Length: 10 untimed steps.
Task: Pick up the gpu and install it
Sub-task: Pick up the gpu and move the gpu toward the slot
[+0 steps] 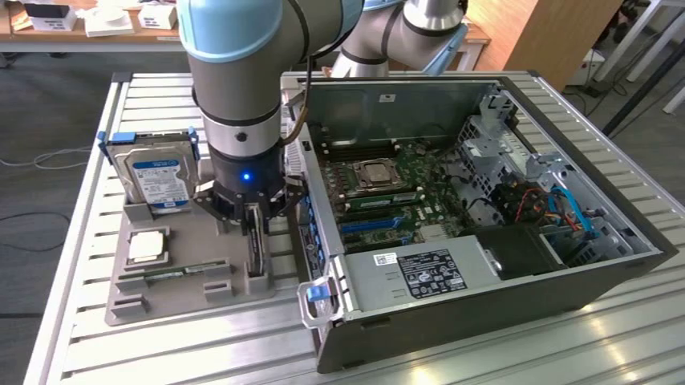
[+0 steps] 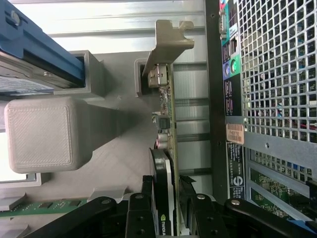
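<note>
The gpu (image 1: 257, 253) stands edge-on in a slot of the grey holder tray (image 1: 192, 298), just beside the open computer case (image 1: 482, 200). In the wrist view the gpu (image 2: 166, 124) runs away from the camera as a slim green board, with its grey metal bracket (image 2: 168, 42) at the far end and a black fan shroud near the fingers. My gripper (image 1: 253, 223) hangs straight over the card. The gripper (image 2: 168, 210) is open, with one black finger (image 2: 140, 206) on each side of the card and a small gap on the case side.
On the same tray, a silver hard drive (image 1: 159, 172) with a blue label stands upright, and a processor (image 1: 147, 246) and a memory stick (image 1: 176, 273) lie flat. The case's meshed rear wall (image 2: 277, 74) is close beside the card. The motherboard (image 1: 391, 200) lies exposed inside.
</note>
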Available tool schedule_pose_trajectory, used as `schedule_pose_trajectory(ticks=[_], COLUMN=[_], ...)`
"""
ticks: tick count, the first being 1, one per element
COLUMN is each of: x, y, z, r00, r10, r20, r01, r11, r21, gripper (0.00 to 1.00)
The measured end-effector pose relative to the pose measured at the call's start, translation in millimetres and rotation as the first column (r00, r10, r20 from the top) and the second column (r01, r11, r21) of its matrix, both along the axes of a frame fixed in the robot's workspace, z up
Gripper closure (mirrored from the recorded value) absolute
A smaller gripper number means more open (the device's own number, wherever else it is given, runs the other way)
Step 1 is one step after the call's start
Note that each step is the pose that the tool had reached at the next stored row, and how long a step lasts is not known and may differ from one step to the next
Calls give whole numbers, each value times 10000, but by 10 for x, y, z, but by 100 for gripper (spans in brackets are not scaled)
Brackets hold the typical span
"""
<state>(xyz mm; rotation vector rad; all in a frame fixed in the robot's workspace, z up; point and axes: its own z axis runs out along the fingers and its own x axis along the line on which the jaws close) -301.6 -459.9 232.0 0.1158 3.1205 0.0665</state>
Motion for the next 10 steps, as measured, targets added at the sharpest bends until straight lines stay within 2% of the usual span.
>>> schedule_pose_trajectory(ticks=[10], x=[-1], y=[1], z=[-14], r00=[10000], r10=[-1], r20=[0], r01=[1], r11=[10000], r21=[43], gripper=[64])
